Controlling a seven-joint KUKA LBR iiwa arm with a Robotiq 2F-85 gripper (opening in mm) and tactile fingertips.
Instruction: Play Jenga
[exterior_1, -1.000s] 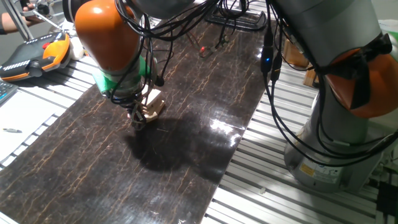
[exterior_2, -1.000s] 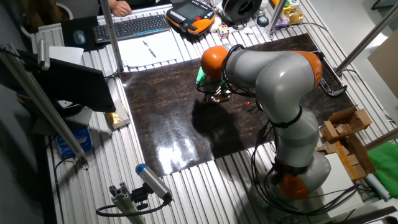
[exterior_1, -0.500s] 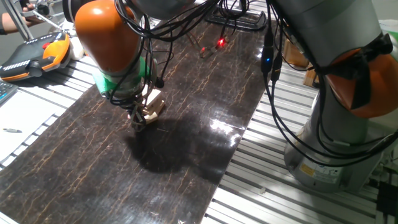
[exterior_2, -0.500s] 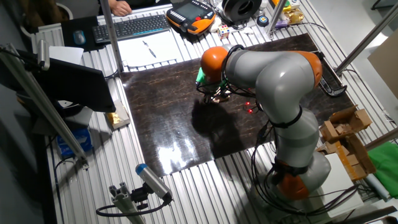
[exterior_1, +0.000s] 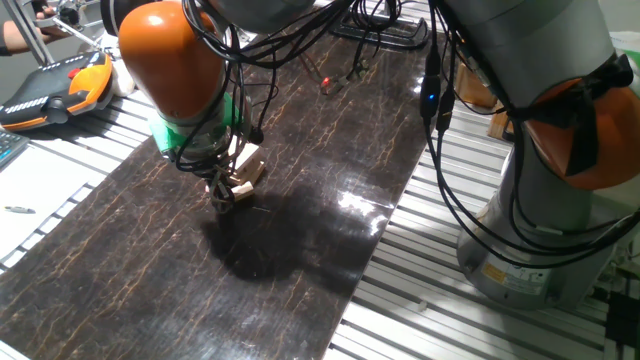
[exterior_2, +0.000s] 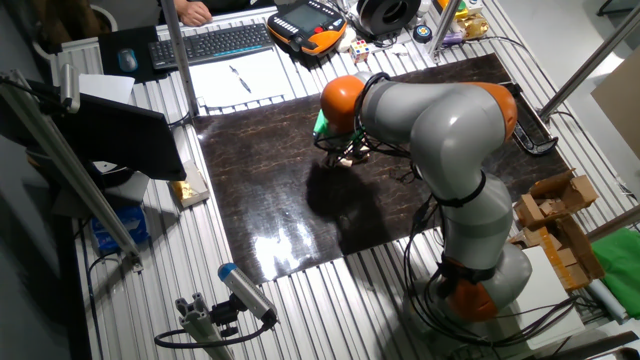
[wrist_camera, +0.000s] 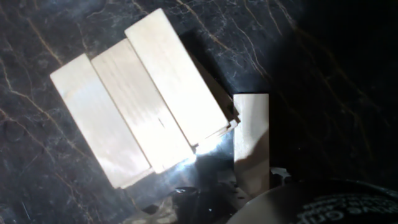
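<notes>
The Jenga stack (wrist_camera: 140, 93) is a low pile of pale wooden blocks on the dark mat, with three blocks side by side on top. It also shows in one fixed view (exterior_1: 249, 160), just under the orange wrist. A loose matching block (wrist_camera: 252, 134) lies right of the stack, its upper corner touching the stack's edge. My gripper (wrist_camera: 252, 183) is down at mat level and shut on this block's near end, which the hand hides. In one fixed view the gripper (exterior_1: 224, 193) sits just in front and left of the stack. In the other fixed view the gripper (exterior_2: 345, 160) is mostly hidden.
The dark marbled mat (exterior_1: 300, 230) lies on a slatted metal table. An orange teach pendant (exterior_2: 305, 22), a keyboard (exterior_2: 210, 42), paper with a pen (exterior_2: 240, 75) and a small multicoloured cube (exterior_2: 357, 46) are at the far edge. Cables (exterior_1: 440, 100) hang beside the robot base (exterior_1: 540, 220). Wooden pieces (exterior_2: 550, 210) stand at the right.
The hand has shifted very slightly left, away from the stack, with the loose block. The red light on the mat near the cables came on and went off.
</notes>
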